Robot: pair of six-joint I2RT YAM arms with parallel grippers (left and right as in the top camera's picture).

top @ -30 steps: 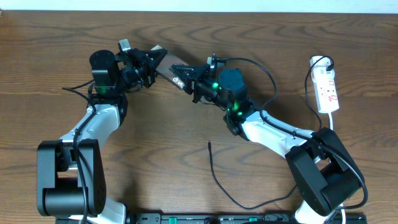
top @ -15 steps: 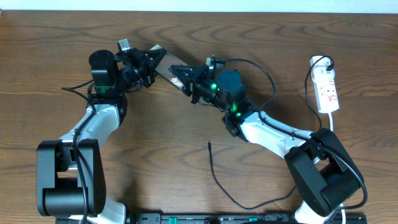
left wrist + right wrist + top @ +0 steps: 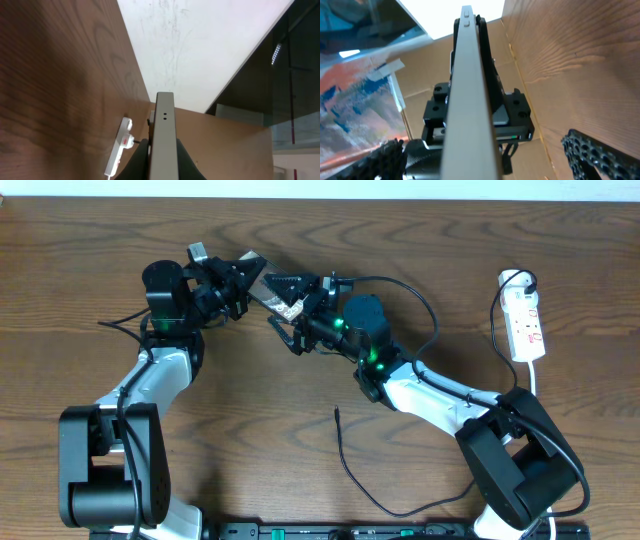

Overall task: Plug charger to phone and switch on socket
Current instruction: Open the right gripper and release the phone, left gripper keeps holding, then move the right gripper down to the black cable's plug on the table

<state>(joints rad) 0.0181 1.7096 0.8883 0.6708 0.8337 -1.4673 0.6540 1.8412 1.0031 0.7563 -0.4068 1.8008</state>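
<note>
The phone point(image 3: 268, 287) is held off the table at the back centre, flat, with my left gripper point(image 3: 240, 280) shut on its left end. In the left wrist view its thin grey edge point(image 3: 164, 130) shows between the black jaws. My right gripper point(image 3: 284, 308) is open around the phone's right end, its studded fingers point(image 3: 600, 155) apart from the phone's edge point(image 3: 470, 100). The charger, a thin black cable point(image 3: 347, 463), lies loose on the table with its tip point(image 3: 337, 412) pointing up. The white socket point(image 3: 525, 325) lies at the far right.
A white cord point(image 3: 535, 375) runs down from the socket beside the right arm's base point(image 3: 515, 465). The left arm's base point(image 3: 105, 465) stands at the front left. The socket point(image 3: 120, 150) also shows in the left wrist view, beyond the phone.
My right gripper has opened wide and let go of the phone's right end, shifting a little left. The left gripper still holds the phone, which has tipped slightly.
</note>
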